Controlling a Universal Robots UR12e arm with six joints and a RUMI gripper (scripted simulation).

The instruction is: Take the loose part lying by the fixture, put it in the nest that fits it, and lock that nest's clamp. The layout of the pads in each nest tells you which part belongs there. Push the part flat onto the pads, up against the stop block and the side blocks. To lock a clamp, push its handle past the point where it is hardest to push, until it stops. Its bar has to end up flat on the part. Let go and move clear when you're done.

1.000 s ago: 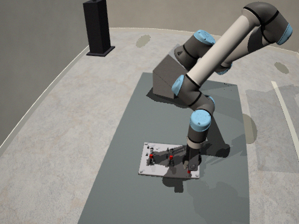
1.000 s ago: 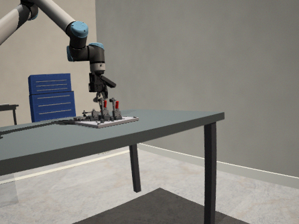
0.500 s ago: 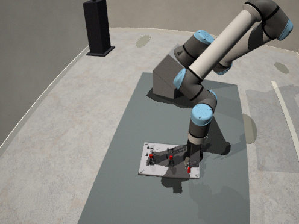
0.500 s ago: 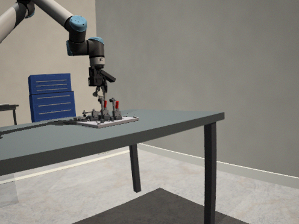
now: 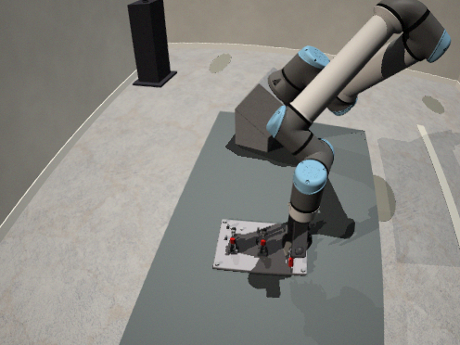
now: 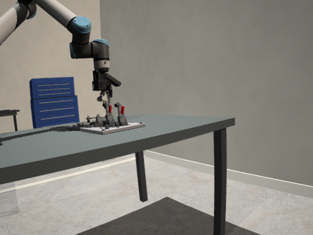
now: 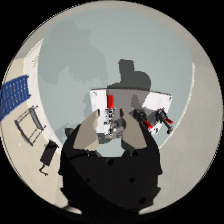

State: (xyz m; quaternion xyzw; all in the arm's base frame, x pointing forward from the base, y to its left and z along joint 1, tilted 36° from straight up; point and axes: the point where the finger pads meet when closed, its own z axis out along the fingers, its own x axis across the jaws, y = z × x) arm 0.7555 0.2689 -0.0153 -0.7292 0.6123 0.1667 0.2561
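Note:
The light fixture plate (image 5: 222,263) (image 6: 134,125) (image 7: 96,98) lies on the grey table and carries three toggle clamps with red handles. Two of the handles (image 5: 233,239) (image 5: 262,242) stand at the left and middle. My gripper (image 5: 297,252) (image 6: 106,96) (image 7: 109,109) hangs over the right-hand nest. Its fingers stand a little apart on either side of that nest's clamp and grip nothing. That clamp's red handle (image 5: 290,261) (image 7: 111,100) points away from me in the wrist view. The arm and its shadow hide the nest, so I cannot make out the loose part.
The arm's grey base block (image 5: 252,122) stands at the far end of the table (image 5: 185,287) (image 6: 177,126). A blue tool cabinet (image 6: 53,101) stands behind the table and a black pillar (image 5: 149,42) on the floor. The fixture lies near the table's front.

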